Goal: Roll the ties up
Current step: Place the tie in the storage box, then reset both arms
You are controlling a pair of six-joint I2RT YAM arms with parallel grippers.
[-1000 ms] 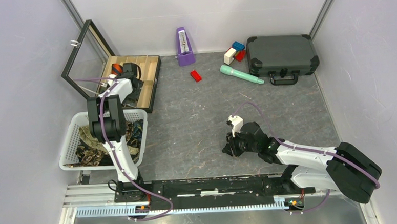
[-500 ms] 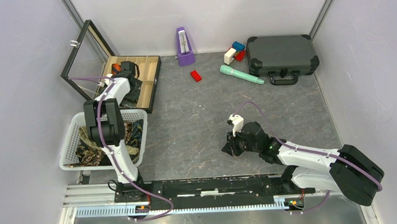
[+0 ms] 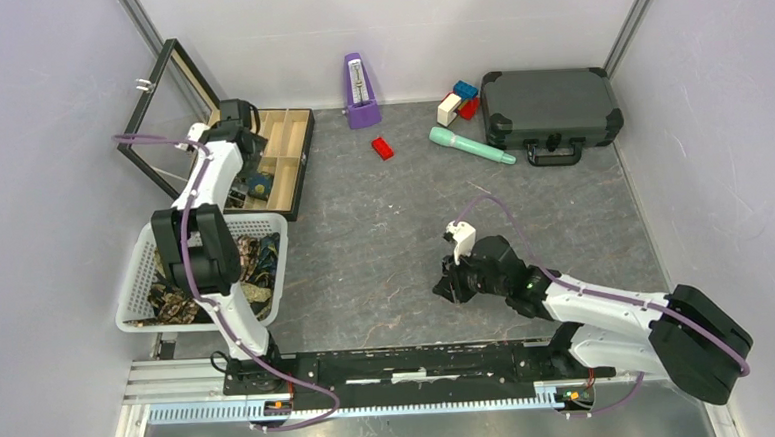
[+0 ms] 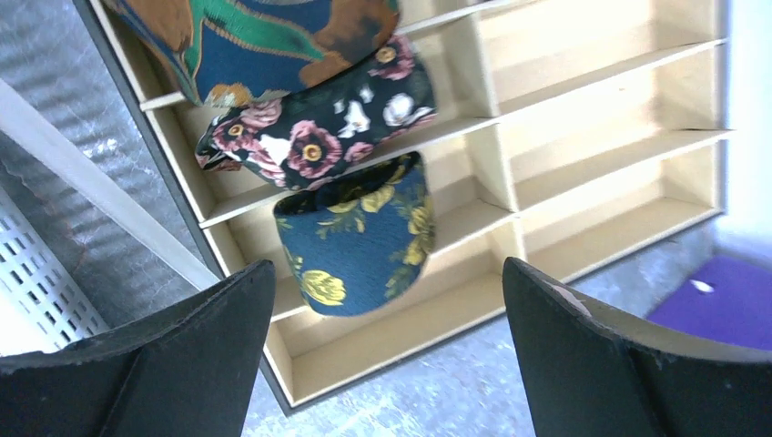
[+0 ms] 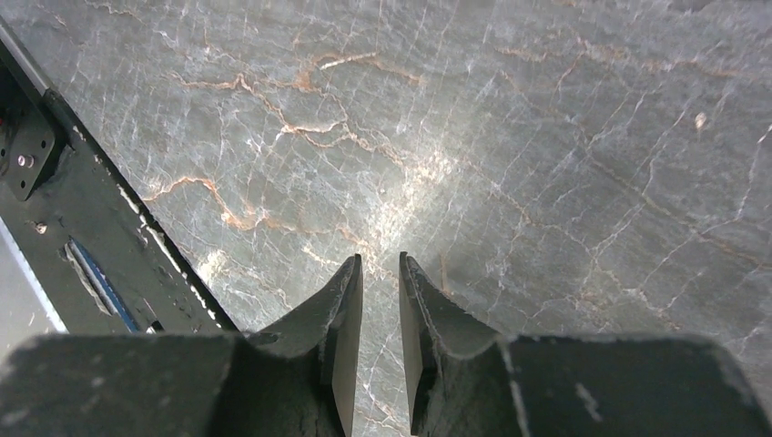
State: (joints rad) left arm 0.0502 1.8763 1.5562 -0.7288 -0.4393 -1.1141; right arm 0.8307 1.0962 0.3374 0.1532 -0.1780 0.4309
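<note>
Three rolled ties sit in compartments of the wooden box: a navy one with yellow flowers, a dark one with pink roses, and a blue, brown and green one. My left gripper hangs wide open above the box and holds nothing; from above it is at the box's far left end. Loose ties lie heaped in the white basket. Over bare table, my right gripper has its jaws a narrow gap apart with nothing between them.
The box's glass lid stands open on its left. At the back are a purple metronome, a red block, a teal handle-shaped tool, toy blocks and a black case.
My left gripper opened fully and drew back toward the far left end of the box, leaving the navy roll uncovered in its compartment. The right arm has barely moved.
</note>
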